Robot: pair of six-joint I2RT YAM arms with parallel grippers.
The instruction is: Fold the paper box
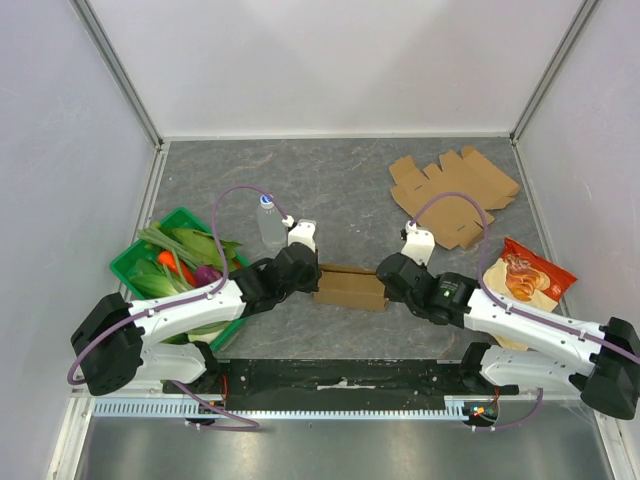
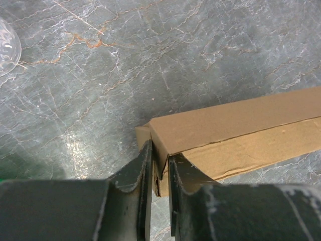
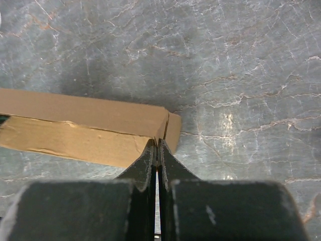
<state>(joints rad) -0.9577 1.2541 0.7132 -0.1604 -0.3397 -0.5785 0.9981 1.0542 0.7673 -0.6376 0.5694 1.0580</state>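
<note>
Pinching paper box (image 1: 350, 287) left end in my left gripper (image 2: 160, 161); right gripper (image 3: 156, 150) pressed shut at other end. Looks half-folded, ends left.

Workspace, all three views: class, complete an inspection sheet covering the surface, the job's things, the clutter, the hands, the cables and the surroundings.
Surface: grey marbled table.
Job's things: paper box, partly folded, lies between the arms; an unfolded cardboard blank lies at the far right.
Clutter: green basket of vegetables at the left; clear bottle near it; snack bag at the right.
Hands: left hand shut on the box's left end; right hand shut, tips at its right end, grip unclear.
Cables: a purple cable loops above each wrist.
Surroundings: white walls on three sides.
</note>
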